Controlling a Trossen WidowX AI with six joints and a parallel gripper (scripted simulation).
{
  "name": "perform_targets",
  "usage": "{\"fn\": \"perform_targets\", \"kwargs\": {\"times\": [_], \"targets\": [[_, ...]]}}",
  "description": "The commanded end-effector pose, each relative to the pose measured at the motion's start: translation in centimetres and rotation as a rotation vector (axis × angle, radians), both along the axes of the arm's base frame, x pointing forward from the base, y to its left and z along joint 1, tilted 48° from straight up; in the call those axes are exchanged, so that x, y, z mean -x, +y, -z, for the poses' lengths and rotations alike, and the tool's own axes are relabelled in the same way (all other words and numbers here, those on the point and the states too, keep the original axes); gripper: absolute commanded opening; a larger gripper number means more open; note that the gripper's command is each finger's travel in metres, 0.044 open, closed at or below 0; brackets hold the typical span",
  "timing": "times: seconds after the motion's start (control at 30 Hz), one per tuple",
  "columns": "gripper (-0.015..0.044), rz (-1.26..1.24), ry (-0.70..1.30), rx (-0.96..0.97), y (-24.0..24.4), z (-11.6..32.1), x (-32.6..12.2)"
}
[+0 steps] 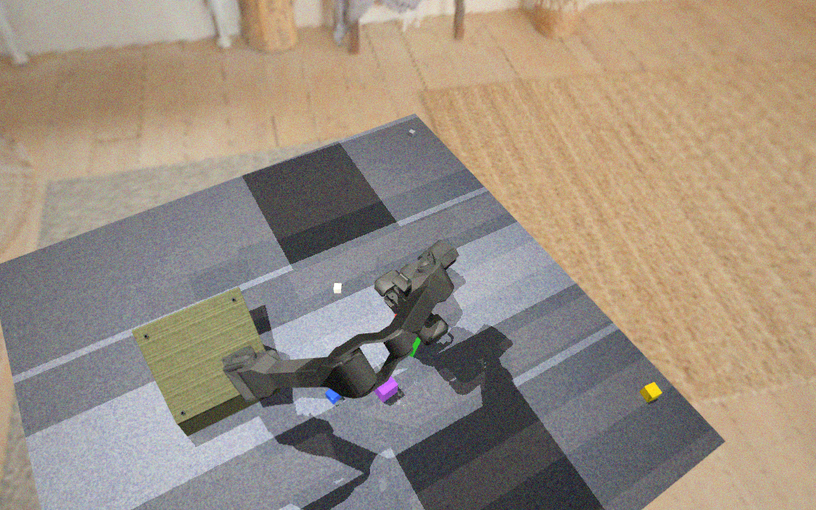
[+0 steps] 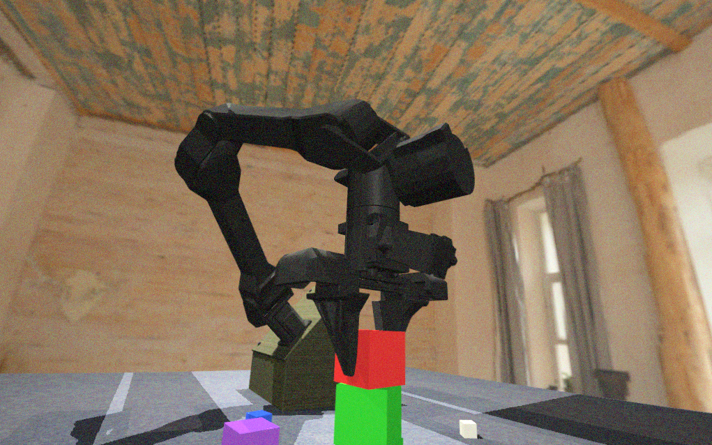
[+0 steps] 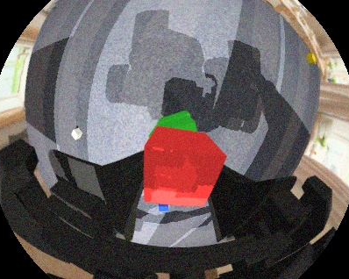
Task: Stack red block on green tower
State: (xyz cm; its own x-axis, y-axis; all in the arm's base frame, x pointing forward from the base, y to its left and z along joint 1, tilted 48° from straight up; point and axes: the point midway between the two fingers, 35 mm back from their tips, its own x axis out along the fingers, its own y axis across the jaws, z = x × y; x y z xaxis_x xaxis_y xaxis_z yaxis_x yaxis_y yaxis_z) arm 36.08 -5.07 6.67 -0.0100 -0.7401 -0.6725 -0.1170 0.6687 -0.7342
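Between the fingers of the hand, the red block is pinched and sits on the green tower directly beneath. Below the hand on the tabletop lie a purple block and a blue block; a white cube rests off to its other side.

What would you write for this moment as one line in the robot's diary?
stage: placing | gripper: shut on red cube block | red block: touching top of green cube tower | release: not yet done
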Motion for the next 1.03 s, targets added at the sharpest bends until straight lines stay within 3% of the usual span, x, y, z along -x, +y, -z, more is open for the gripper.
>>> {"fn": "perform_targets", "kwargs": {"times": [0.0,0.23,1.0], "targets": [[0.0263,0.0,-0.002,0.0,0.01,0.03,-0.04],[0.044,0.0,-0.002,0.0,0.01,0.03,-0.04],[0.044,0.0,-0.002,0.0,0.01,0.03,-0.04]]}}
